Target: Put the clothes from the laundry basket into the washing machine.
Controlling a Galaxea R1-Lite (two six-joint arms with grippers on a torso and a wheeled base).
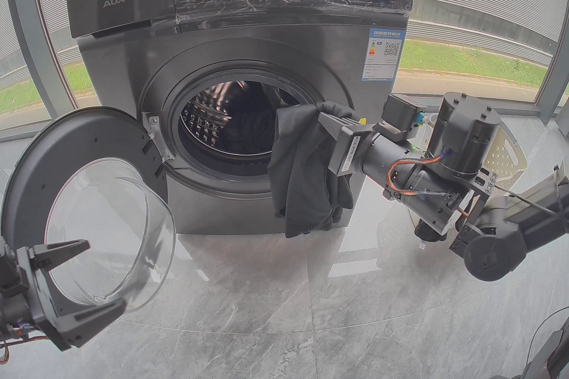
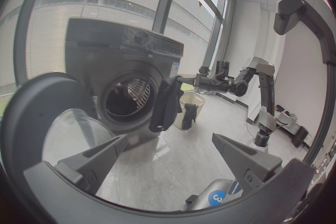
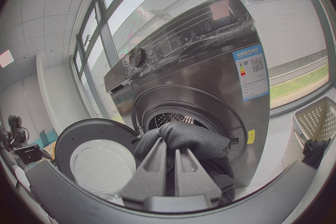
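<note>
**Right gripper (image 3: 172,148) clamped on dark garment (image 1: 302,173)**

The cloth hangs at the right edge of the washing machine (image 1: 237,42) opening. Left gripper (image 1: 104,275) gapes near-left by the door (image 1: 71,161). The left wrist view adds the laundry basket (image 2: 193,98) on the right. Marble floor (image 1: 296,303).

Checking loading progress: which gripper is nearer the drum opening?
Right. The right gripper, shut on clothes, is at the right edge of the drum opening; the left gripper is open, low beside the open door, farther off.

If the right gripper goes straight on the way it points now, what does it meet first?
Probably the drum opening of the washing machine, near its right rim; the dark garment in the right gripper would enter first. Depth is unclear.
</note>
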